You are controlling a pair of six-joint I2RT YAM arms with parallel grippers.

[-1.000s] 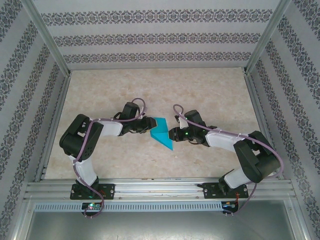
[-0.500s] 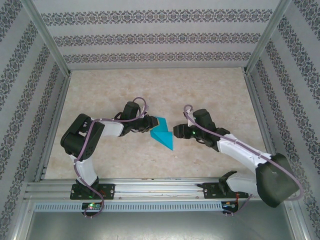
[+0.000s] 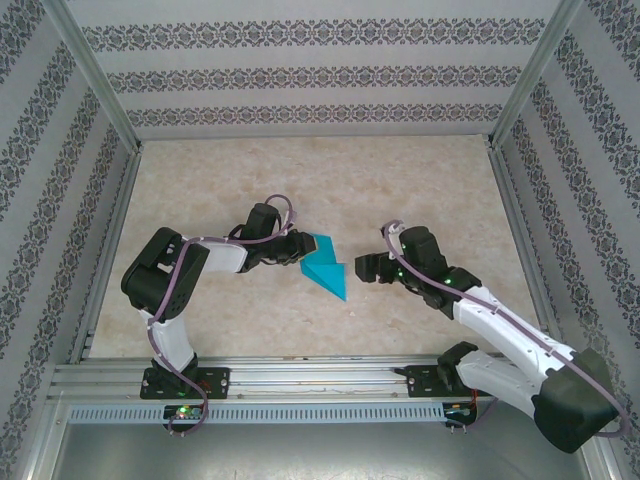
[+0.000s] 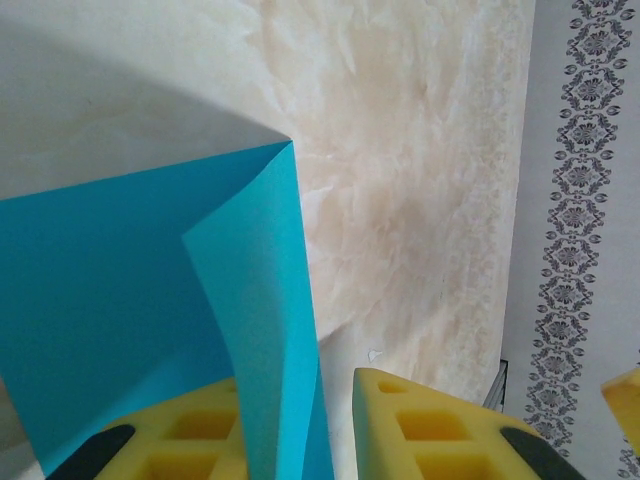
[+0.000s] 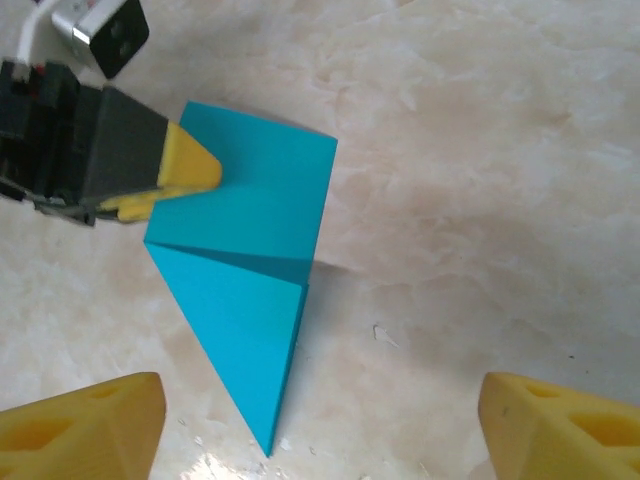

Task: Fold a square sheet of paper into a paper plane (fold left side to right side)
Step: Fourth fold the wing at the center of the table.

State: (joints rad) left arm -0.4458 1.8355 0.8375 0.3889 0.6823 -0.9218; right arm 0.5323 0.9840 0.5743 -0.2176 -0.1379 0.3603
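Left jaws: part open around the left edge of the paper [image 3: 325, 270]. The left gripper [image 3: 296, 250] has one yellow pad [image 5: 190, 165] on top of the paper and the other beneath it.
Flap: in the left wrist view, a loose fold of the paper stands up between the two pads.
Right jaws: spread wide with nothing between them.
Right gripper [image 5: 322, 425]: faces the paper from the right, near it but not touching. Its yellow fingertips [image 5: 90, 425] stand well apart.
Paper shape: teal-blue and folded. It is broad and four-sided at the end nearer the far edge, and it narrows to a sharp point towards the near edge. One crease runs across it where the taper begins.
Paper place: around the middle of the table [image 3: 300, 180], a little towards the near edge, between the two grippers.
Paper lie: the left edge looks slightly raised, with a shadow under it. The point rests on the table.
Arms: both reach inward from the near edge, the left bent sharply and the right stretched lower and longer.
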